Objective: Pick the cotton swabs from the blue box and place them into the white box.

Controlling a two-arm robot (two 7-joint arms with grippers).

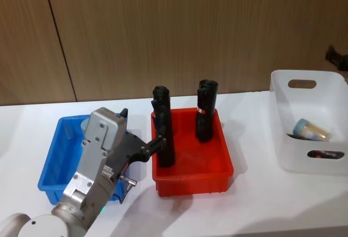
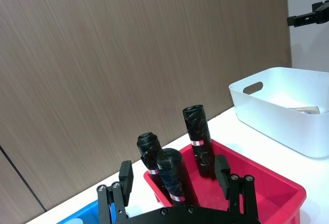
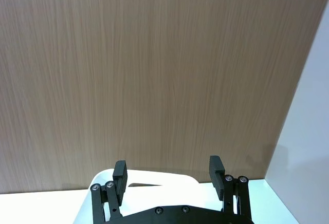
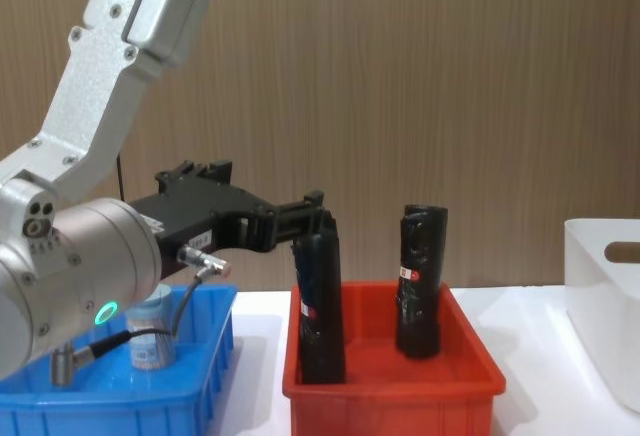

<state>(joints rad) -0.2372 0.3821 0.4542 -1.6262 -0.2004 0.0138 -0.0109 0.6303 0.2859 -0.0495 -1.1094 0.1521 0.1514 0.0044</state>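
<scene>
The left gripper (image 4: 318, 218) hovers with fingers spread and empty, raised above the blue box (image 1: 53, 177) on its red-bin (image 1: 191, 174) side. One jar of cotton swabs (image 4: 150, 334) stands upright in that box, below and behind the fingers, so the left arm is nearer. The right gripper (image 3: 167, 176), also open and empty, waits beyond the white box (image 1: 285, 144), where another jar (image 1: 310, 130) lies.

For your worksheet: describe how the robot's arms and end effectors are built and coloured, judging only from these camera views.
The left arm has silver-grey metal links and rounded joints; one joint carries a green lit ring, and a thin cable runs beside it. The left end effector is black, with two flat rectangular fingers on screwed linkages. The right end effector looks the same in its wrist view.
</scene>
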